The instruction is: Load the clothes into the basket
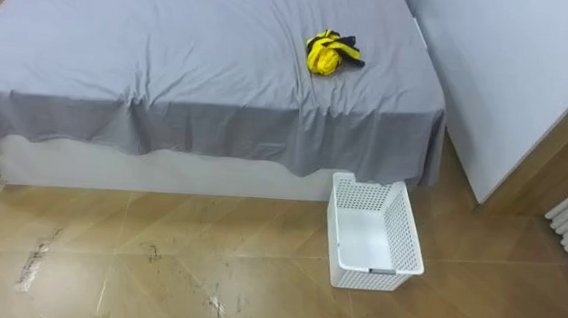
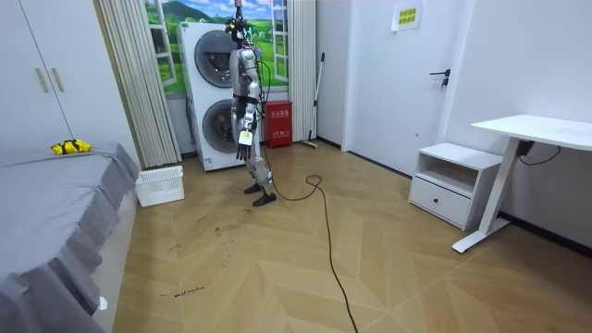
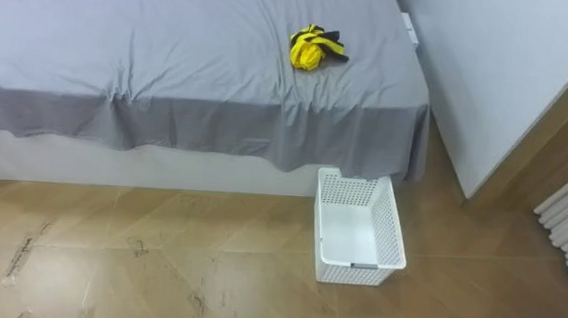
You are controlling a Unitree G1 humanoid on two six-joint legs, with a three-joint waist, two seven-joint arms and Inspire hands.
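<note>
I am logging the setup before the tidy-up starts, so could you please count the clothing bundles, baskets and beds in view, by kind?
yellow-and-black clothes bundle: 1
white perforated basket: 1
bed with grey sheet: 1
Total: 3

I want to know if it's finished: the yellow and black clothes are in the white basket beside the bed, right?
No. The yellow and black clothes lie on the bed, not in the white basket beside it; the left eye view shows this.
</note>
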